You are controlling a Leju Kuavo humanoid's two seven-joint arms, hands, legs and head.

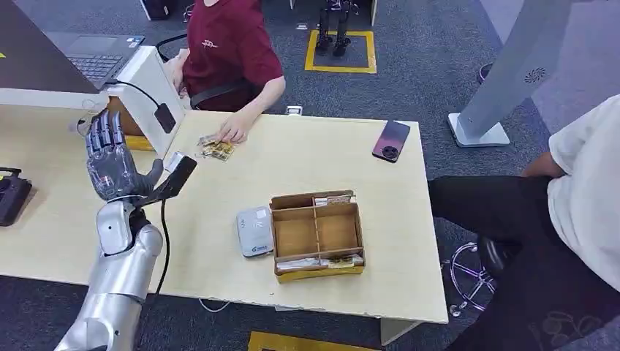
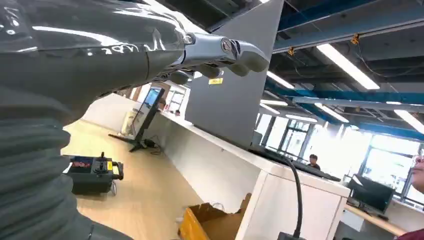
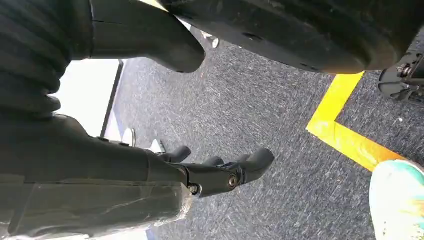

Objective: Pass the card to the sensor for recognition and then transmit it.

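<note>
Head view first: left hand [image 1: 111, 157] raised above the pale table [image 1: 307, 175], fingers straight and apart, nothing in them. Cards [image 1: 216, 148] lie near the far edge under the fingers of a person in a red shirt [image 1: 228, 45]. White card sensor [image 1: 254, 231] sits just beside a divided cardboard box [image 1: 317, 234] — more cards lie in its near and far slots. A dark phone [image 1: 391, 140] rests toward the table's right end.

Left wrist view: that hand's fingers [image 2: 235, 50] stretch out, empty, above a black controller [image 2: 92, 172] on the table.

Right wrist view: right hand [image 3: 210, 172] hangs over grey carpet [image 3: 270, 100] — fingers loosely extended, holding nothing.
</note>
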